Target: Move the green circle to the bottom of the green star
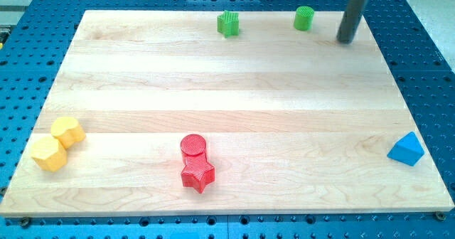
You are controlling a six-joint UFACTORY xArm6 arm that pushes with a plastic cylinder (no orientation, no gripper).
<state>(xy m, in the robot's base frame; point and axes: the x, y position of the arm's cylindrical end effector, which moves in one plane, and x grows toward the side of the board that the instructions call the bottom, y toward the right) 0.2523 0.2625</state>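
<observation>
While only one camera view is supplied, everything needed is seen in it. Tool state: a bare rod, no jaws, so nothing can be spread, pressed together or pinched; nothing is touched by it. My tip (346, 40) is set down near the wooden board's (234, 89) top edge, toward the view's right.

The green circle (304, 18) is found at the top edge, just to the view's left of my tip, with a clear gap between them. The green star (228, 23) is placed further to the view's left along the same edge, well apart from the circle.

Placement of my tip is judged to be deliberate: a push started from the circle's right side would send it leftward toward the star. Since the goal spot lies below the star, a downward component is also needed, so contact from the upper right is probably called for. Little room is left above the circle at the board edge, which may be a constraint.

Task is judged not yet started; circle and star are level with each other.

Other blocks are well clear of the path: red circle (193, 146) touching red star (197, 173) at bottom centre, two yellow blocks (67, 131) (48, 153) touching at bottom left, blue triangle (406, 149) at right.
</observation>
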